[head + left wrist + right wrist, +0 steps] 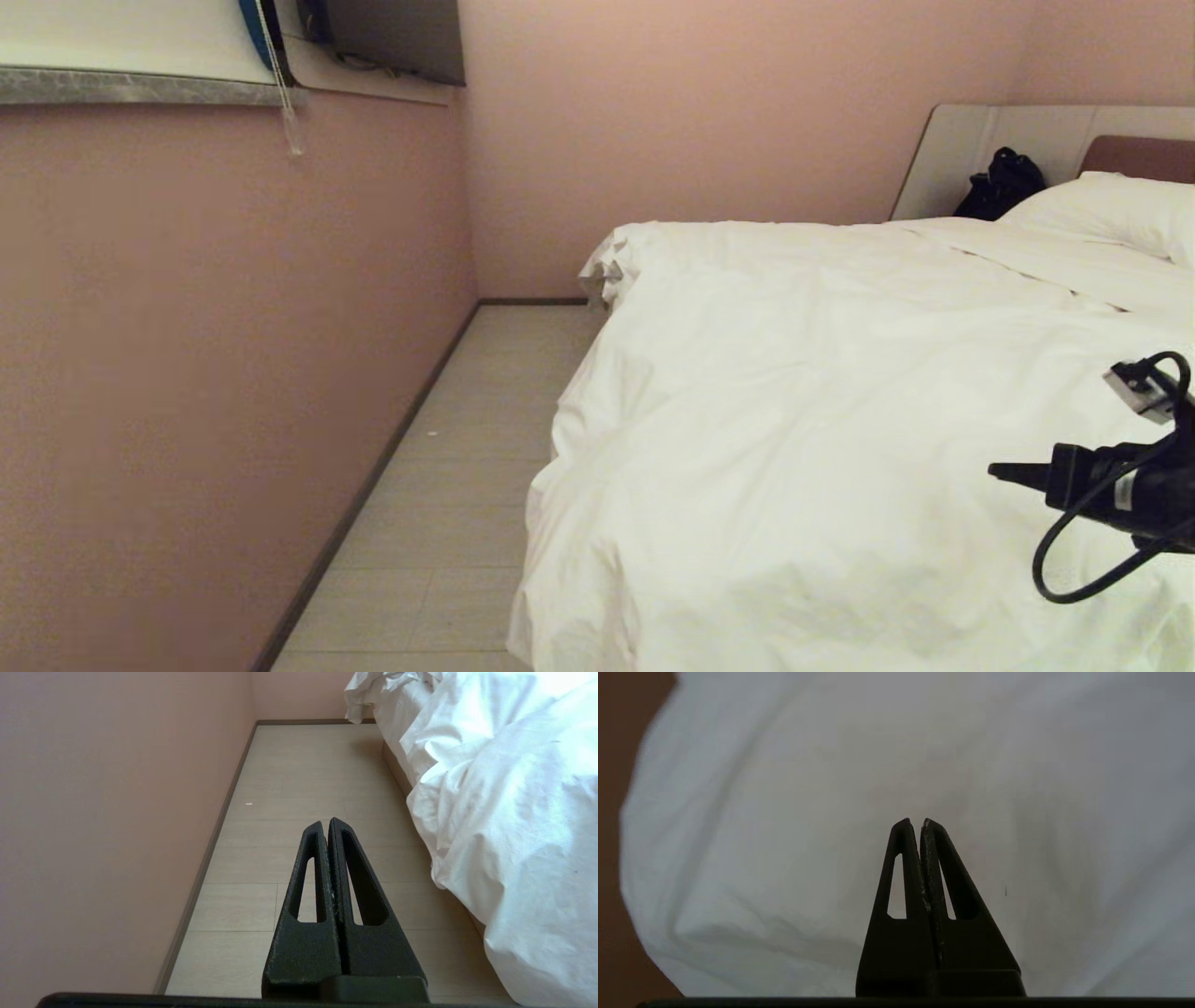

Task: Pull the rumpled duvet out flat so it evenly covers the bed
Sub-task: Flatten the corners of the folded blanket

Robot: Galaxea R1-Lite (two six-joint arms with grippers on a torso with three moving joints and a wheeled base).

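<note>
The bed point(1134, 154) fills the right side, the rumpled duvet point(840, 420) spilling over its near edge toward the floor point(448, 523). The right claw point(994, 469), closed and empty above it, should open before pinching an edge; the left claw point(325, 823) hangs closed beside the bed.

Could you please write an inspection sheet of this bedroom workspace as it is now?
Surface: bed under white bedding; brown headboard visible.
Job's things: duvet wrinkled, hanging over the floor-side edge, bunched at the far corner.
Clutter: black bag near the headboard; pillow.
Grippers: left gripper shut, empty, above the floor; right gripper shut, empty, over the duvet.
Cables: black cable looping off the right arm.
Surroundings: pink wall, pale floor.
</note>
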